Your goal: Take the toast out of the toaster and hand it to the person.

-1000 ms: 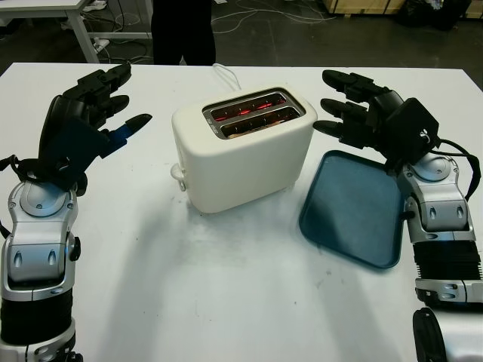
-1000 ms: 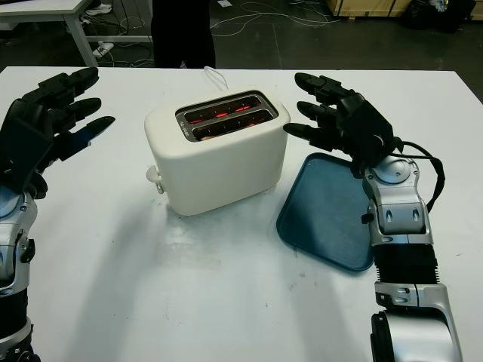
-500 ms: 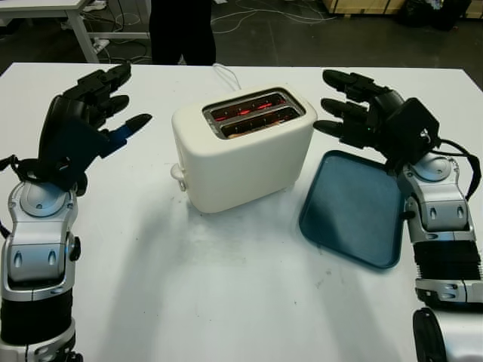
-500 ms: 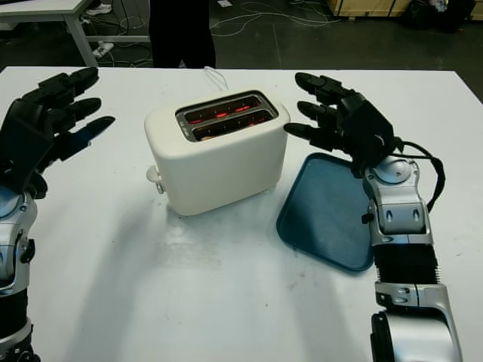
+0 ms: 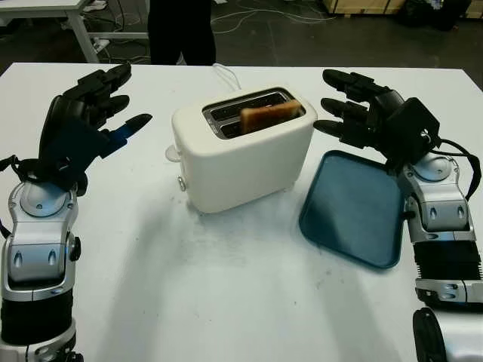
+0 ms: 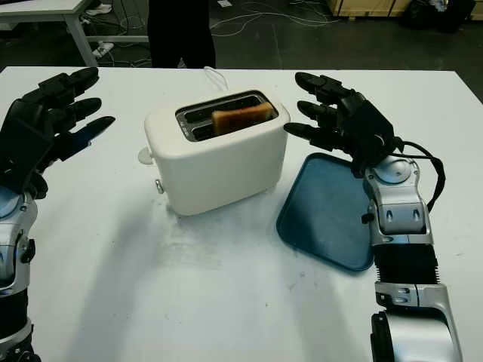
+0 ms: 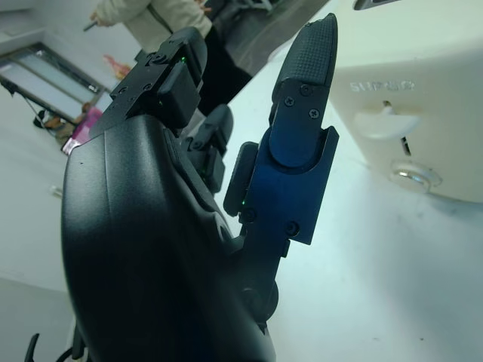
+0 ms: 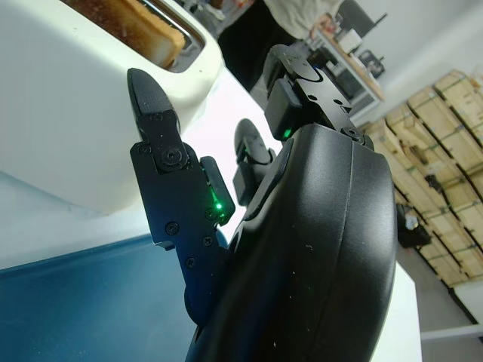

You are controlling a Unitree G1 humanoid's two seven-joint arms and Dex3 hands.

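Standing at mid-surface (image 5: 226, 286), your white toaster (image 5: 241, 162) carries one toast (image 5: 269, 115) risen from its near slot. Left hand (image 5: 94, 105), open, left of the toaster. Right hand (image 5: 355, 113), open, above the blue tray (image 5: 351, 219). Person (image 5: 179, 30) beyond the far edge.

A white tabletop (image 5: 226, 302) spans the foreground. Behind it lies a dark floor (image 5: 302, 38) strewn with cables (image 5: 249, 13). A person (image 5: 179, 30) in a cream top and dark trousers stands at the far edge. A second white table (image 5: 45, 9) sits far left, wooden crates (image 5: 362, 6) far right.
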